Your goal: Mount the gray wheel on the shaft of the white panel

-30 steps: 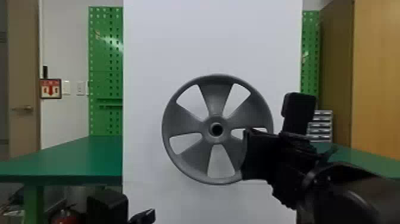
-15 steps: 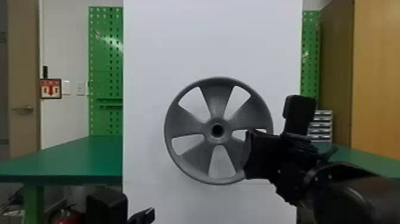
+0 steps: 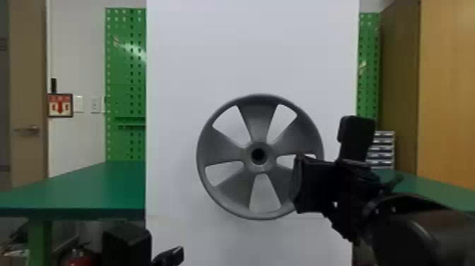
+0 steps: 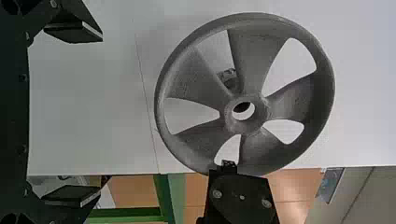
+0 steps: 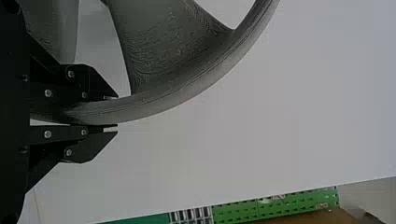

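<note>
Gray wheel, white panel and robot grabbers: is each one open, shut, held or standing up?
Gray wheel: upright, held by its rim, not on the shaft.
Wheel's center hole: open, white showing through.
White panel: standing upright behind the wheel.
Right end effector: closed on the rim.
Left end effector: open wide.

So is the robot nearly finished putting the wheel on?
Grabbing is done: the right gripper holds the gray wheel by its rim. Lining it up, in front of the white panel, looks in hand. Sliding it on is left: panel shows through the center hole, while what seems to be the shaft peeks through a gap between spokes.
</note>
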Controlling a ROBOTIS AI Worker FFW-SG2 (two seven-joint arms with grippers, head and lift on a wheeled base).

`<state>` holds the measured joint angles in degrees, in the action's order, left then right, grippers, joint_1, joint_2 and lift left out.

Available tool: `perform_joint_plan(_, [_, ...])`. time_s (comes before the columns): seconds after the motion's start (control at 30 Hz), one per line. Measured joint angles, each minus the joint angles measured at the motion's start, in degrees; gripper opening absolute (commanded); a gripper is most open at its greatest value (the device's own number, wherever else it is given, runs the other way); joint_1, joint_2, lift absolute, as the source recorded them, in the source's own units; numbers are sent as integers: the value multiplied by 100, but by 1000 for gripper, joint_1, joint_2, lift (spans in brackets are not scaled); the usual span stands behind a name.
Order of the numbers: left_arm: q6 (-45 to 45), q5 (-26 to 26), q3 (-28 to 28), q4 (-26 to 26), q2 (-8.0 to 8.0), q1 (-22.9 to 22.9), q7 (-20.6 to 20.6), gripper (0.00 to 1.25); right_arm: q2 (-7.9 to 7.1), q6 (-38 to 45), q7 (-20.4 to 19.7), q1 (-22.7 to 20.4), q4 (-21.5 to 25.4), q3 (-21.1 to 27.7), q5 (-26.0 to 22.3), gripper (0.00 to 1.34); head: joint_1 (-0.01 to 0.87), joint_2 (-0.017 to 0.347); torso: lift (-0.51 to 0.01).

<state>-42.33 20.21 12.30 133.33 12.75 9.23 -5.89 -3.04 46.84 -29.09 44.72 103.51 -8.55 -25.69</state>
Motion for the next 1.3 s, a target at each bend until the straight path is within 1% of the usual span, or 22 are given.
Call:
perform_joint_plan(0.13, [1, -6, 0, 0, 0, 0, 0, 1118, -6, -55, 86, 21, -59, 10, 36, 133, 34, 31, -490])
perform_joint_plan(0.43, [1, -9, 10, 0, 0, 7, 0, 1118, -19, -120, 103, 79, -155, -8, 81, 133, 34, 31, -490])
perform_joint_plan(0.67, [0, -9, 14, 0, 0, 8, 0, 1118, -21, -181, 223, 95, -265, 11, 82, 133, 34, 31, -490])
perform_joint_plan(1.3, [2, -6, 27, 0, 8, 16, 1, 1118, -21, -263, 245, 162, -467, -28, 99, 133, 34, 31, -490])
